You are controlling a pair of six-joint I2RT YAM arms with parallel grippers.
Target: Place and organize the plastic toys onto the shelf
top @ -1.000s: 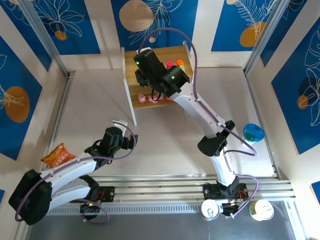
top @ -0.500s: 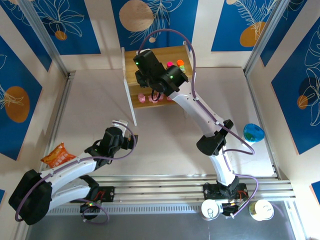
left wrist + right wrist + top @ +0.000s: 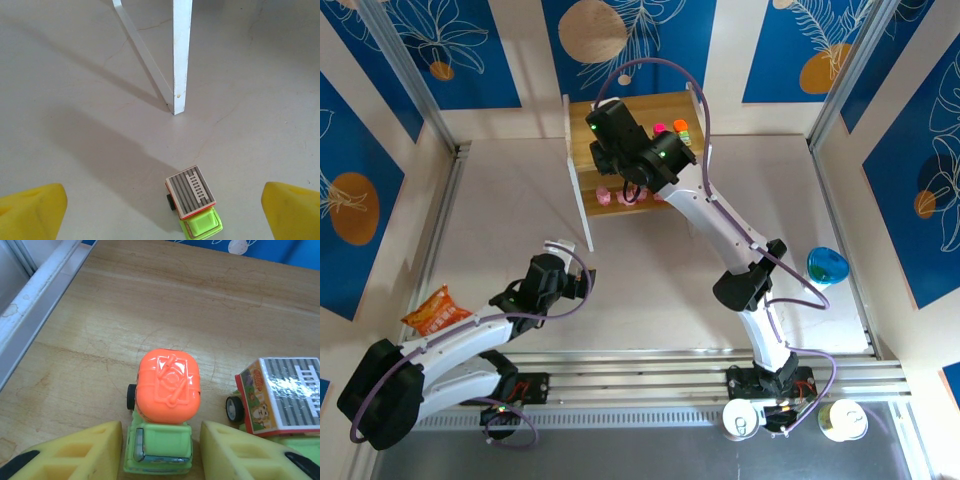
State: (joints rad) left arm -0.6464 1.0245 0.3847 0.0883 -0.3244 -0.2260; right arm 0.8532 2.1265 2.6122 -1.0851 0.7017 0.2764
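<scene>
The wooden shelf [image 3: 645,110] stands at the back of the table. My right gripper [image 3: 161,455] hovers low over its top board [image 3: 100,330], jaws open. A green truck with an orange top [image 3: 167,390] stands on the board between the yellow fingers [image 3: 75,452], with a small gap on each side. A grey-topped truck [image 3: 282,400] stands just to its right. Pink pig figures [image 3: 607,196] sit on the lower tier. My left gripper [image 3: 162,210] is wide open over the table, with another grey-topped green truck [image 3: 192,200] on the floor between its fingers [image 3: 292,210].
The shelf's white side support [image 3: 181,55] rises just ahead of the left gripper. An orange snack bag [image 3: 437,310] lies at the left edge, and a blue cup [image 3: 827,266] sits at the right. Two round cans [image 3: 741,420] rest by the near rail.
The right arm's elbow has drifted slightly left while its gripper stays over the shelf top. The left arm has not moved.
</scene>
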